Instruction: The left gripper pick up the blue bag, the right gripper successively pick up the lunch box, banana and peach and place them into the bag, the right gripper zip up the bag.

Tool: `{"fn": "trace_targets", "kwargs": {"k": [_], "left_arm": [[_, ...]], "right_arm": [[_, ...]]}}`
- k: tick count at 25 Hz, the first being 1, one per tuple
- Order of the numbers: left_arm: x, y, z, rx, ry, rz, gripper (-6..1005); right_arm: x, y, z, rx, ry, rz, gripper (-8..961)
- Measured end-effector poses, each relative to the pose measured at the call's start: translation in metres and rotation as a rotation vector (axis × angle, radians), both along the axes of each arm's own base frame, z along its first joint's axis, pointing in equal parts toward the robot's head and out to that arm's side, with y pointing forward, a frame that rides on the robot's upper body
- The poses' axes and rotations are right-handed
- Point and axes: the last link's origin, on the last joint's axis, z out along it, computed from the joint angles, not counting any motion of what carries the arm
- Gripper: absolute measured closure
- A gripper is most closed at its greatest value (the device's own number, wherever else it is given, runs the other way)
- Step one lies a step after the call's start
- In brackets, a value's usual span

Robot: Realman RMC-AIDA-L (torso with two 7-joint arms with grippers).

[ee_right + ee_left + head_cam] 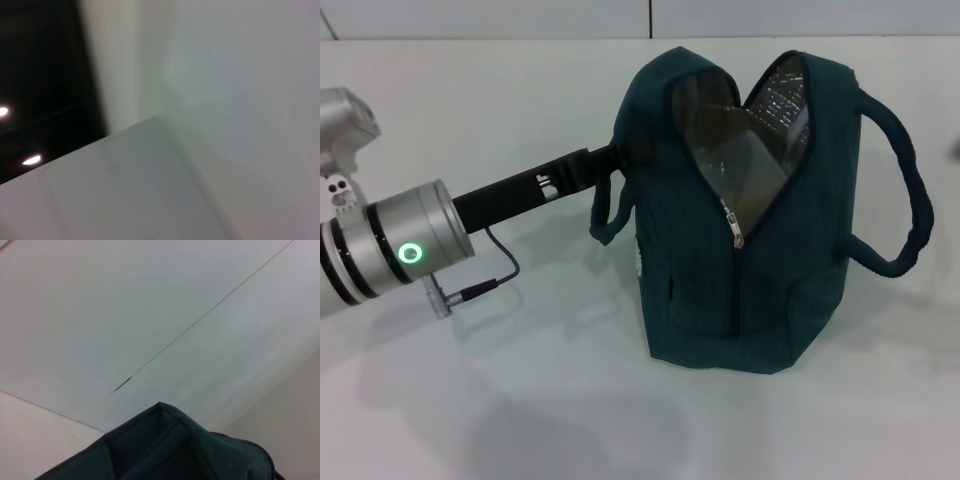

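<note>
The blue bag stood upright on the white table in front of me, its zip drawn only partway so the silver-lined mouth gaped at the top, one loop handle hanging on each side. From my left, the left gripper reached in to the bag's upper edge beside the near handle, touching the fabric, though I could not tell whether its fingers were clamped on it. My left wrist camera showed only the bag's teal top edge against pale wall, and I could not see the right gripper anywhere.
</note>
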Motion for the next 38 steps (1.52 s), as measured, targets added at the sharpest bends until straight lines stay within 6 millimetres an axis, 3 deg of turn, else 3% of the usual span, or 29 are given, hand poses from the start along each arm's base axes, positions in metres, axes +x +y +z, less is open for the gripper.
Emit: {"fn": "trace_targets", "kwargs": {"k": [7, 12, 28, 35, 38], "left_arm": [[0.000, -0.001, 0.000, 0.001, -0.007, 0.003, 958], [0.000, -0.001, 0.000, 0.003, -0.010, 0.004, 957], [0.000, -0.006, 0.003, 0.000, -0.030, -0.015, 958], [-0.001, -0.013, 0.004, -0.011, -0.047, -0.034, 957], [-0.002, -0.014, 0.004, -0.012, -0.045, -0.033, 957]], "right_arm": [[-0.043, 0.027, -0.066, -0.176, -0.143, 0.081, 295], [-0.047, 0.035, -0.089, -0.218, -0.223, 0.050, 295], [0.001, 0.040, -0.083, -0.065, -0.276, -0.215, 295], [-0.005, 0.045, -0.088, -0.061, -0.285, -0.197, 295], [-0.017, 0.037, -0.084, -0.097, -0.228, -0.115, 295]]}}
